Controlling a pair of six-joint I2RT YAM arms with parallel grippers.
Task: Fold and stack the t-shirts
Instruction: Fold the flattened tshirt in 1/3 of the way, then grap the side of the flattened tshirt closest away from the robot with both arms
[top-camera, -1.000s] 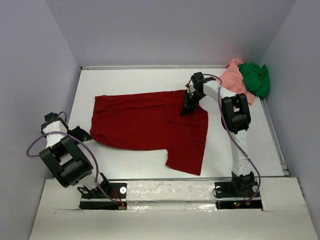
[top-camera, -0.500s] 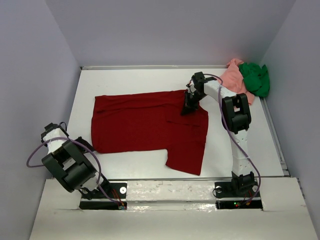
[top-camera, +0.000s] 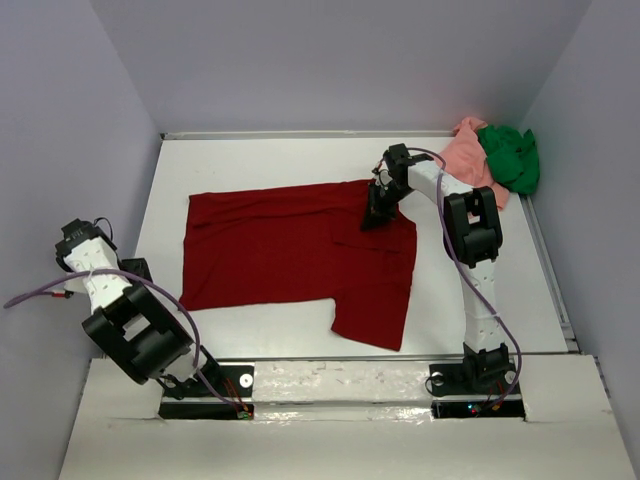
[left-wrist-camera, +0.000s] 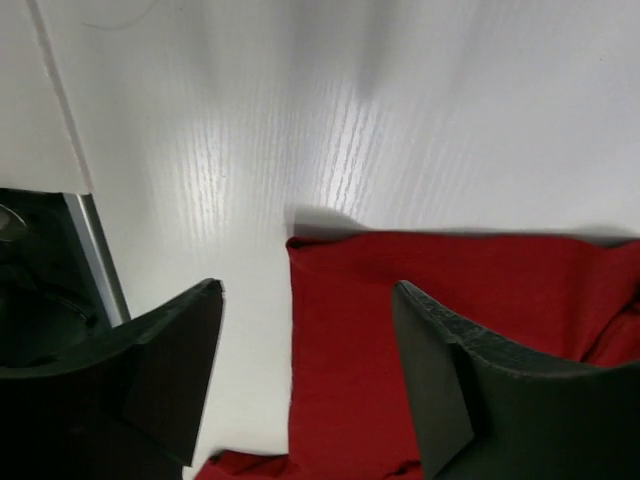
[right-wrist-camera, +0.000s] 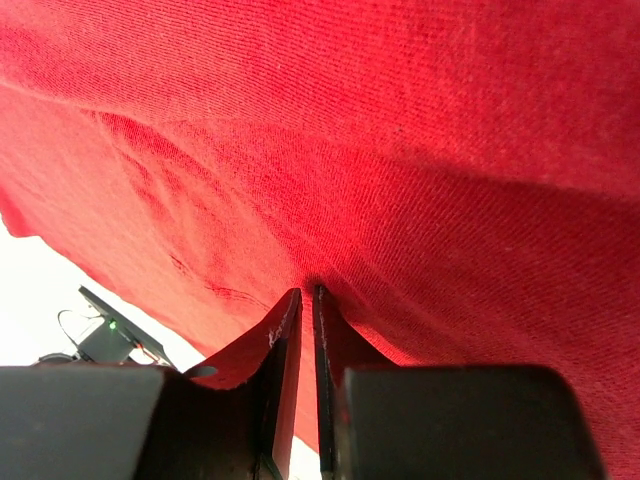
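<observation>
The dark red t-shirt lies spread flat across the middle of the white table, with one sleeve reaching toward the near edge. My right gripper rests on its far right part. In the right wrist view its fingers stand nearly together, pinching a pucker of red cloth. My left gripper hangs to the left of the shirt, open and holding nothing. Between its fingertips the shirt's near left corner lies flat. The salmon pink t-shirt and the bright green t-shirt are heaped at the far right corner.
Grey-violet walls close the table on the left, back and right. A metal rail runs along its right edge. Both arm bases sit on the near white ledge. A dark mount shows at the left of the left wrist view.
My left gripper has opened, let go of the red shirt's left edge and drawn back to the left. That edge now lies flat. The right arm has stayed in place.
</observation>
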